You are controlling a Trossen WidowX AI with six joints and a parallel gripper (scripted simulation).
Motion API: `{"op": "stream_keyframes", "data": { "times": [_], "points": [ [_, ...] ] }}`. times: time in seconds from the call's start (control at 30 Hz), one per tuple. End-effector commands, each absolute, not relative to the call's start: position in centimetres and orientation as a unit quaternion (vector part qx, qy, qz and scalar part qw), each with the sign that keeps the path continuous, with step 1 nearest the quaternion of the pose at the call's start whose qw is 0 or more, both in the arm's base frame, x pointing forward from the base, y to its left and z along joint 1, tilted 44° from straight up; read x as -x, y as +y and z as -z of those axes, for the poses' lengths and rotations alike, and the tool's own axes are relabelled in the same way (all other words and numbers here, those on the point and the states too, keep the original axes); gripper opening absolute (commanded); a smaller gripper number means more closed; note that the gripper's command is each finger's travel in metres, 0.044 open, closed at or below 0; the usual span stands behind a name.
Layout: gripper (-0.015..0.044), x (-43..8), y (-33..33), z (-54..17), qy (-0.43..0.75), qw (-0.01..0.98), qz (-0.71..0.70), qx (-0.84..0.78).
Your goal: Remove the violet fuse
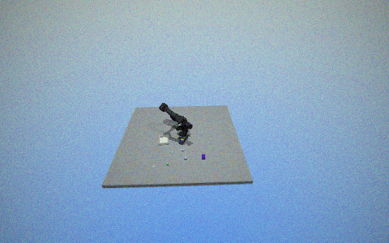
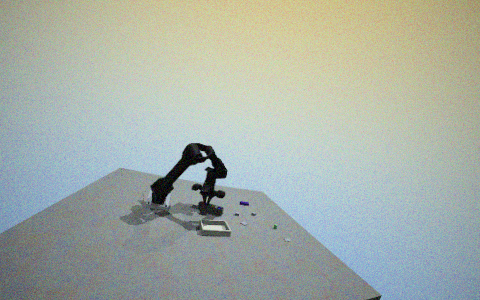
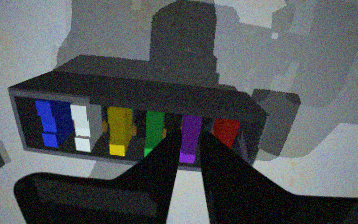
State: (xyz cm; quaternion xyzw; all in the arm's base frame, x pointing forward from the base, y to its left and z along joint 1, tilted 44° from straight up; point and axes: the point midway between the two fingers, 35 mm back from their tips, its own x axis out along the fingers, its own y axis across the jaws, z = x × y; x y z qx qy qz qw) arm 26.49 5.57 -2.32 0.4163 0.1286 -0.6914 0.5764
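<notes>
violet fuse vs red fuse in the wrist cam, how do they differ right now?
The violet fuse sits between the gripper's two fingers; the red fuse stands outside them, to its right. The violet fuse has a fuse on each side, green and red; the red fuse is last in the row. Both stand upright in the fuse block.
</notes>
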Motion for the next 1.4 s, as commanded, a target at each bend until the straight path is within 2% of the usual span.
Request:
{"op": "stream_keyframes", "data": {
  "times": [0.0, 0.2, 1.37],
  "points": [
    [0.0041, -26.5, 5.6, 2.3, 0.129, 0.576, 0.691, -0.416],
    [0.0001, -26.5, 5.6, 2.3, 0.129, 0.576, 0.691, -0.416],
    [0.0000, -26.5, 6.7, 1.2, 0.129, 0.577, 0.691, -0.416]
  ]
}}
